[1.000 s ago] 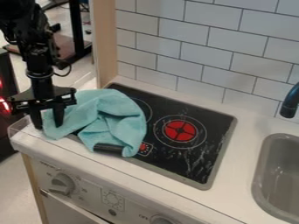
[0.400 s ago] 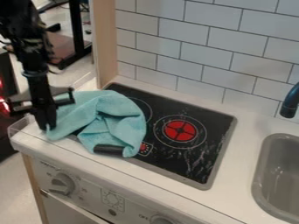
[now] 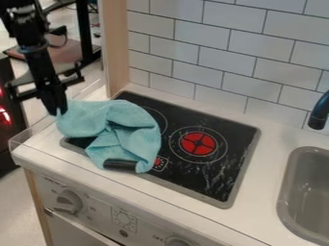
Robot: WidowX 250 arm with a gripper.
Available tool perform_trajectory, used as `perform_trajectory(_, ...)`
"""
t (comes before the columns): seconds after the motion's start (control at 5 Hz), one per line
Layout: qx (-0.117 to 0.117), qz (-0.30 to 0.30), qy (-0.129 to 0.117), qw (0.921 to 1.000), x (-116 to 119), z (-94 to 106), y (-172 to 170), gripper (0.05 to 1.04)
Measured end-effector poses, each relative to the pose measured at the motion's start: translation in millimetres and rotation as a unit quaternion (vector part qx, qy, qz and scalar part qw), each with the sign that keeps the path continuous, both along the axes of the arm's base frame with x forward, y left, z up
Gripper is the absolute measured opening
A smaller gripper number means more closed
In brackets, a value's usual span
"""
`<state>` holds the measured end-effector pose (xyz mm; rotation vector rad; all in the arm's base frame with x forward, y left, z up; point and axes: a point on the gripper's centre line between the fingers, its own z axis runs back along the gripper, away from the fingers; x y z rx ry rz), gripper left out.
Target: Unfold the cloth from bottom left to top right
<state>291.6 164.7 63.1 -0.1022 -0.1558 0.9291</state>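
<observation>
Black two-finger claw [image 3: 57, 111]: fingers together, pinching the left end of the crumpled light-teal fabric cloth [image 3: 132, 134]. Claw's at upper left, pointing down over the white countertop [image 3: 40, 146]. Rest of cloth is bunched over the left part of the flat black stovetop [image 3: 225, 180], left of the red burner disc [image 3: 198, 143].

You're looking down at a slant from the near side of the counter [image 3: 267, 161], facing the tiled wall [image 3: 206, 53]. You're in close, stovetop [image 3: 212, 175] mid-frame, sink [image 3: 311, 206] cut off at right.
</observation>
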Motion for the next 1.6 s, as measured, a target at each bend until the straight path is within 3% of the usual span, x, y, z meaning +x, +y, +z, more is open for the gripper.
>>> perform_trajectory(0.4,-0.030,-0.030,-0.053,0.9977,48.0,28.9,-43.8,0.049)
perform_trajectory(0.6,-0.034,-0.037,-0.081,0.9955,77.0,42.8,-62.0,0.049)
perform_trajectory(1.0,-0.055,-0.055,-0.094,0.9925,122.6,36.4,-106.5,0.049)
perform_trajectory(1.6,-0.066,-0.102,-0.090,0.9885,160.4,4.4,-172.4,0.049)
